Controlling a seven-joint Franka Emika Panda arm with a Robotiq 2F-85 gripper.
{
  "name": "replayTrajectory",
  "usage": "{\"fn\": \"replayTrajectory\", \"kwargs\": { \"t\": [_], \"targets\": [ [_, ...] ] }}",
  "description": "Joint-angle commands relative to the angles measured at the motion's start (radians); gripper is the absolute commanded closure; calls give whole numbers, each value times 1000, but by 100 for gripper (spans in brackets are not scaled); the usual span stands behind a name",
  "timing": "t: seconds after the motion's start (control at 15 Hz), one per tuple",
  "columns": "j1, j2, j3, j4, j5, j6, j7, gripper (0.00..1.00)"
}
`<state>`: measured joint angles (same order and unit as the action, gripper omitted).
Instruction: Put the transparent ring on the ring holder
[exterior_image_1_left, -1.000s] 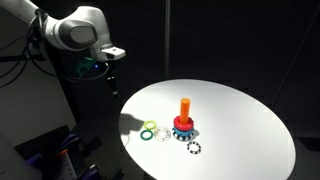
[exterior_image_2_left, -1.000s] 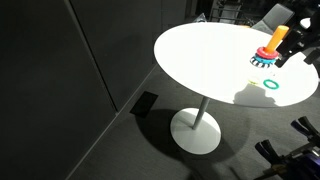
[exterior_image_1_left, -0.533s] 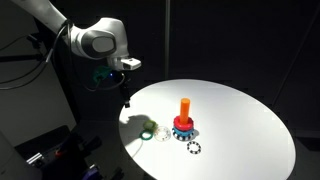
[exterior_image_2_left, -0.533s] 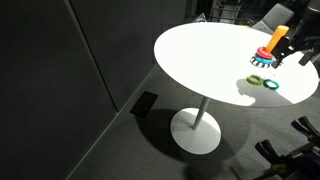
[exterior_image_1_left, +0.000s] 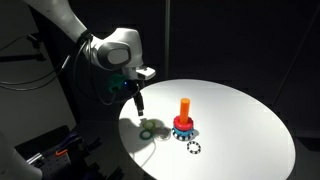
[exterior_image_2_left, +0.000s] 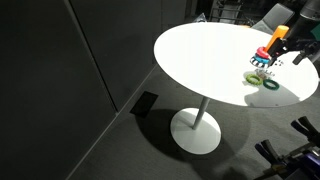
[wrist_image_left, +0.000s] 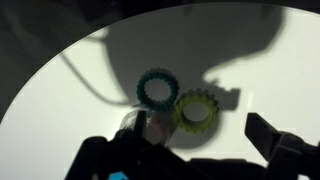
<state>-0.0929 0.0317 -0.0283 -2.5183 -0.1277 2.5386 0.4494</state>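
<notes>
The transparent ring (wrist_image_left: 136, 122) shows only as a faint whitish outline in the wrist view, at my left finger and partly hidden by it. A teal ring (wrist_image_left: 157, 90) and a green-yellow ring (wrist_image_left: 197, 110) lie touching beside it, in my shadow. My gripper (wrist_image_left: 196, 137) is open and empty, hovering above these rings (exterior_image_1_left: 149, 128); it shows in both exterior views (exterior_image_1_left: 139, 102) (exterior_image_2_left: 300, 52). The ring holder (exterior_image_1_left: 183, 124), an orange peg on a red-and-blue base, stands to their right on the white round table (exterior_image_1_left: 235, 115) and also appears near the table's far edge (exterior_image_2_left: 268, 52).
A black ring with white dots (exterior_image_1_left: 194, 148) lies in front of the holder. The rings sit close to the table's edge (exterior_image_1_left: 122, 135). The table stands on a single pedestal (exterior_image_2_left: 197, 128) in a dark room. Cables and equipment are left of the table (exterior_image_1_left: 50, 150).
My arm has swung right and down from beside the table to above the rings. My shadow now covers the rings. The rings and holder have not moved.
</notes>
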Motion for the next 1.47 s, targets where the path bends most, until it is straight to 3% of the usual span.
{"fn": "replayTrajectory", "kwargs": {
  "t": [0.0, 0.6, 1.07, 1.4],
  "targets": [
    [3, 57, -34, 50, 25, 25, -56, 0],
    [17, 52, -50, 36, 8, 26, -35, 0],
    [19, 120, -107, 73, -81, 88, 121, 0],
    [20, 197, -132, 118, -35, 101, 92, 0]
  ]
}}
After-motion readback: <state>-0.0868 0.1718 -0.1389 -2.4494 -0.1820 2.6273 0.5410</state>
